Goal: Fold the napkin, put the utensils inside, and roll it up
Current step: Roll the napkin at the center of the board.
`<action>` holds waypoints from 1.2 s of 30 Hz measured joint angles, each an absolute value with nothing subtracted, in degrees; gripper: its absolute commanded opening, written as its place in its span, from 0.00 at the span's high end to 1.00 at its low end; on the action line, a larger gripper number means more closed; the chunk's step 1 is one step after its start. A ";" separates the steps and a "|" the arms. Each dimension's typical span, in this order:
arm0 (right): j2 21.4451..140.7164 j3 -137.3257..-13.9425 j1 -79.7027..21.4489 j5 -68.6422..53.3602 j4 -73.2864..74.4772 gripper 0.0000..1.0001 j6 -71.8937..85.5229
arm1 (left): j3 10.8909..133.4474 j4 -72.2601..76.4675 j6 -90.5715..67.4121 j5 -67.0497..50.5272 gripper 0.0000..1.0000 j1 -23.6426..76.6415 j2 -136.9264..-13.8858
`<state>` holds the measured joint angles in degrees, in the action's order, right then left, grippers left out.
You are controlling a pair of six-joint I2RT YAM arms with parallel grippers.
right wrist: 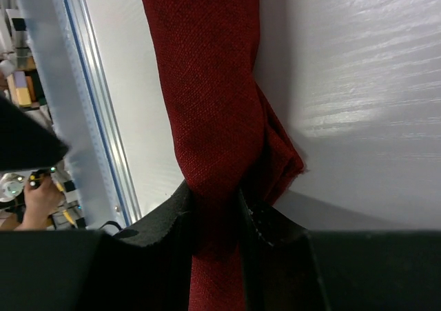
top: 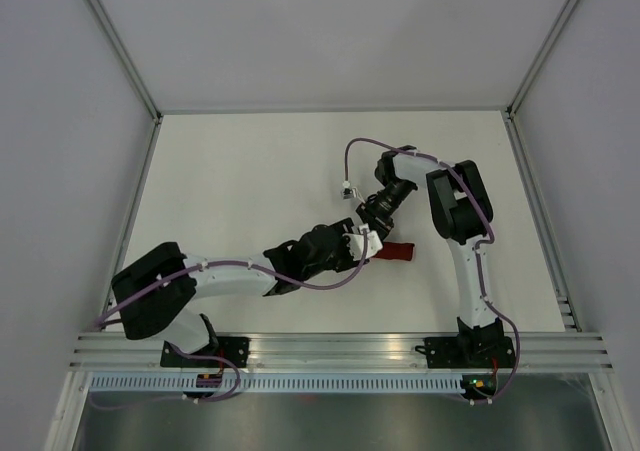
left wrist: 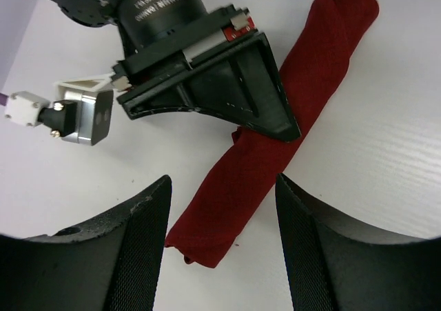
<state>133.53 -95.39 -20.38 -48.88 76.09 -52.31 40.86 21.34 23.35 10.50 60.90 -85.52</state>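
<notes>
The dark red napkin [top: 398, 253] lies rolled into a narrow tube on the white table. In the left wrist view the napkin roll [left wrist: 275, 138] runs diagonally. My right gripper [top: 372, 233] is shut on the roll's middle; in the right wrist view the napkin [right wrist: 207, 90] is pinched between the black fingers [right wrist: 162, 221]. My left gripper [left wrist: 220, 221] is open, its fingers either side of the roll's near end without touching it. The utensils are hidden; no fork shows.
The right arm's wrist body and a small silver camera block [left wrist: 86, 114] hang just beyond my left gripper. The table's near edge is a metal rail [top: 340, 351]. White walls close in the table.
</notes>
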 measured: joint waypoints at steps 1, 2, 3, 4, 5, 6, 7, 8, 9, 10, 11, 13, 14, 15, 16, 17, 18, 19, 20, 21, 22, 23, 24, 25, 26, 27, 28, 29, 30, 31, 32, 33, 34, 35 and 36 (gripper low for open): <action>134.02 -95.64 -20.32 -49.17 76.95 0.73 -52.36 | 40.86 21.45 24.47 10.48 0.34 61.08 -86.39; 134.34 -95.77 -20.29 -49.30 77.52 0.73 -52.42 | 40.86 21.47 25.67 10.46 0.34 61.23 -87.39; 134.69 -95.92 -20.27 -49.41 78.17 0.73 -52.49 | 40.86 21.52 26.76 10.41 0.34 61.34 -88.38; 135.00 -96.05 -20.27 -49.50 78.78 0.73 -52.53 | 40.86 21.47 27.62 10.37 0.34 61.49 -89.19; 135.26 -96.23 -20.27 -49.52 79.26 0.73 -52.58 | 40.88 21.47 28.51 10.31 0.34 61.65 -90.00; 135.57 -96.49 -20.27 -49.54 79.75 0.73 -52.66 | 40.93 21.45 29.34 10.17 0.34 61.82 -90.72; 135.85 -96.79 -20.27 -49.56 80.18 0.73 -52.75 | 41.12 21.43 30.11 10.07 0.34 62.06 -91.46; 136.07 -97.08 -20.27 -49.56 80.49 0.73 -52.77 | 41.52 21.28 30.87 9.89 0.34 62.28 -92.31; 136.29 -97.34 -20.27 -49.56 80.77 0.73 -52.84 | 41.98 21.15 31.46 9.72 0.33 62.48 -93.12; 136.49 -97.56 -20.27 -49.56 81.03 0.73 -52.90 | 42.50 21.10 32.12 9.28 0.33 62.61 -93.86; 136.68 -97.80 -20.27 -49.58 81.30 0.73 -52.93 | 43.00 21.06 32.73 8.75 0.33 62.72 -94.43; 136.92 -98.06 -20.25 -49.60 81.60 0.73 -52.93 | 43.81 21.02 33.67 8.27 0.32 62.81 -95.20; 137.01 -98.13 -20.25 -49.60 81.69 0.73 -52.95 | 44.25 21.02 34.17 7.94 0.32 62.83 -95.61; 137.10 -98.21 -20.25 -49.58 81.76 0.73 -52.95 | 44.64 21.08 34.68 7.73 0.32 62.83 -96.05; 137.25 -98.41 -20.23 -49.60 81.97 0.73 -52.97 | 44.97 21.08 35.18 7.42 0.32 62.83 -96.51; 137.38 -98.54 -20.23 -49.63 82.13 0.73 -52.95 | 45.19 21.15 35.51 7.33 0.31 62.83 -96.88; 137.58 -98.72 -20.21 -49.67 82.35 0.73 -52.95 | 45.41 21.12 35.94 7.27 0.32 62.83 -97.38; 137.75 -98.89 -20.18 -49.69 82.54 0.73 -52.97 | 45.56 21.12 36.29 7.16 0.31 62.83 -97.86; 137.86 -99.04 -20.16 -49.71 82.76 0.73 -52.97 | 45.63 21.08 36.60 7.01 0.32 62.83 -98.32; 138.02 -99.20 -20.16 -49.71 82.94 0.73 -53.04 | 45.76 21.06 36.91 6.83 0.31 62.83 -98.80; 138.10 -99.33 -20.16 -49.71 83.11 0.73 -53.15 | 45.93 20.99 37.15 6.68 0.31 62.83 -99.37; 138.26 -99.46 -20.14 -49.71 83.33 0.73 -53.23 | 46.15 20.95 37.34 6.37 0.31 62.83 -99.92; 138.50 -99.57 -20.12 -49.71 83.74 0.73 -53.34 | 46.52 20.86 37.58 5.96 0.31 62.83 -100.88; 138.58 -99.59 -20.12 -49.71 83.92 0.73 -53.41 | 46.65 20.75 37.63 5.82 0.31 62.81 -101.34; 138.74 -99.72 -20.12 -49.71 84.23 0.73 -53.58 | 47.00 20.53 37.60 5.67 0.32 62.74 -101.82; 138.87 -99.92 -20.12 -49.71 84.51 0.73 -53.74 | 47.59 20.29 37.60 5.50 0.32 62.65 -102.54; 139.02 -100.05 -20.12 -49.71 84.75 0.73 -53.82 | 48.29 19.86 37.60 5.32 0.33 62.43 -103.31; 139.17 -100.22 -20.12 -49.71 84.95 0.73 -53.89 | 49.01 19.77 37.60 5.15 0.35 62.26 -103.98; 139.26 -100.36 -20.12 -49.69 85.10 0.72 -54.02 | 49.95 19.14 37.56 4.89 0.36 61.95 -104.53; 139.33 -100.36 -20.10 -49.67 85.32 0.72 -54.22 | 50.52 18.65 37.54 4.69 0.38 61.65 -104.88; 139.39 -100.36 -20.03 -49.69 85.43 0.72 -54.26 | 51.20 17.76 37.52 4.19 0.43 61.30 -105.14; 139.44 -100.38 -20.03 -49.69 85.49 0.71 -54.30 | 52.01 16.64 37.26 3.88 0.46 60.99 -105.47; 139.46 -100.44 -20.01 -49.69 85.58 0.69 -54.41 | 52.93 15.03 36.95 3.33 0.54 60.71 -105.75; 139.46 -100.44 -20.01 -49.67 85.62 0.67 -54.48 | 53.67 13.63 36.69 2.85 0.59 60.58 -105.93; 139.46 -100.47 -19.99 -49.63 85.69 0.65 -54.61 | 54.78 11.49 36.21 2.22 0.62 60.49 -106.32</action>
<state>139.46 -100.47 -19.99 -49.63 85.69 -54.61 54.78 11.49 36.21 2.22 60.49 -106.32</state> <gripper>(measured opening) 0.326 0.463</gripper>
